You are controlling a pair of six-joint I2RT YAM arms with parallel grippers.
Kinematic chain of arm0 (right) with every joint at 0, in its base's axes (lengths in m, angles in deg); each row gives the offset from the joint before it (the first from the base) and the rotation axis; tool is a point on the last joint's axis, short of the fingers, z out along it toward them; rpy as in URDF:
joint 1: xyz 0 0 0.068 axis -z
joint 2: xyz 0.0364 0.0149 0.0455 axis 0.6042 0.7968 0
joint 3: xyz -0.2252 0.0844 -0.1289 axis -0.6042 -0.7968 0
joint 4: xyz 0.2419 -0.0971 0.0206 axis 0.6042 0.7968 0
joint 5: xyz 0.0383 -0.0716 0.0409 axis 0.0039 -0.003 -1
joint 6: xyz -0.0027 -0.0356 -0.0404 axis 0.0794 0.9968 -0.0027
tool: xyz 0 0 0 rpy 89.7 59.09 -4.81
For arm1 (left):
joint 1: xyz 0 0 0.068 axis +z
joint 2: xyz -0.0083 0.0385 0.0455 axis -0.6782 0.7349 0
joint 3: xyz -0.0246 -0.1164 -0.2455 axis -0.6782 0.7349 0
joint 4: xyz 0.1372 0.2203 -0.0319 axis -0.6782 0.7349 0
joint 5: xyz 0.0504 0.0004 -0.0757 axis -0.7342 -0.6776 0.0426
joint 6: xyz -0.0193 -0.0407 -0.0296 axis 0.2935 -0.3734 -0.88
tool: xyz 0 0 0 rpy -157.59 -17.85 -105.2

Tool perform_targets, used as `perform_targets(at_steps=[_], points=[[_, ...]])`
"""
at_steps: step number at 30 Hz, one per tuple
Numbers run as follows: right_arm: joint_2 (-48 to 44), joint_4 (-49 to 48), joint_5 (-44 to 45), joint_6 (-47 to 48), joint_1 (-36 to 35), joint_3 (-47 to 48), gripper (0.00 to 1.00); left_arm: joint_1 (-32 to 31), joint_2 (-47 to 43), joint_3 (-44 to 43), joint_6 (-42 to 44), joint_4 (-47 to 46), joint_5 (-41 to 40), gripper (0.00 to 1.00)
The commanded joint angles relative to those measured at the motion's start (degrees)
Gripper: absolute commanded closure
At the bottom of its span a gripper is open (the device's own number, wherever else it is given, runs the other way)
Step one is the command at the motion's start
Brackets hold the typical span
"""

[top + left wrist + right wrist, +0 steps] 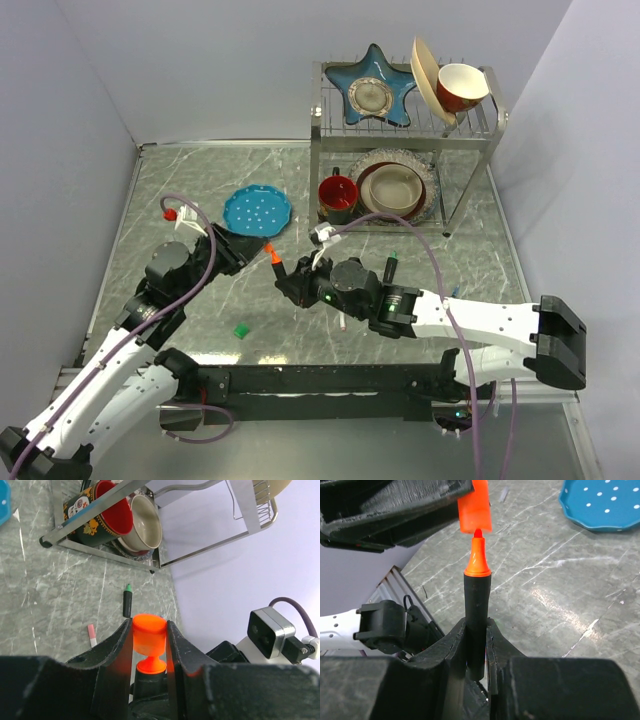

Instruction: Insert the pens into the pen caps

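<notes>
Orange cap and black marker meet mid-table seen from above, with the left gripper reaching from nine o'clock and the right gripper from four o'clock. From the left wrist, the left fingers pinch the cap, its mouth facing the marker's orange tip at six o'clock. From the right wrist, the right fingers clamp the marker's body, long axis pointing to twelve o'clock, tip at the cap's mouth; this looks like the capping step, and the next move likely calls for a straight push along that axis.
</notes>
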Motion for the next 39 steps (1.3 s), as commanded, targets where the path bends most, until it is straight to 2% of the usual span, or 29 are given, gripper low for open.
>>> perform_targets(at_steps=[1, 11, 23, 25, 29, 34, 35, 39], points=[[0.3, -1.5, 0.1, 0.8, -0.3, 3.5, 1.00, -0.1, -0.7, -1.7, -1.5, 0.0, -0.5, 0.99], [2.0, 0.3, 2.1, 1.3, -0.3, 6.0, 1.00, -0.1, -0.2, -1.8, -1.2, 1.4, 1.6, 0.99], [5.6, 7.3, 8.5, 6.5, -0.3, 14.2, 1.00, -0.1, 0.2, -3.8, 4.0, 13.2, 2.2, 0.98], [6.3, 7.6, 9.3, 7.6, -0.2, 15.2, 1.00, -0.1, 0.4, -4.2, 4.6, 14.0, 2.8, 0.94], [7.2, 8.6, 10.2, 8.7, -0.3, 16.5, 1.00, -0.1, 0.8, -4.5, 5.0, 15.1, 3.5, 0.78], [7.3, 7.5, 9.2, 9.6, -0.3, 15.8, 1.00, -0.1, 0.7, -4.8, 4.9, 14.6, 5.2, 0.65], [7.2, 6.7, 8.8, 9.7, -0.4, 15.4, 1.00, -0.1, 0.6, -4.9, 4.9, 14.3, 5.4, 0.58], [5.1, 4.1, 6.4, 9.8, -0.3, 13.1, 1.00, -0.1, -0.6, -6.5, 6.9, 13.5, 6.8, 0.42]])
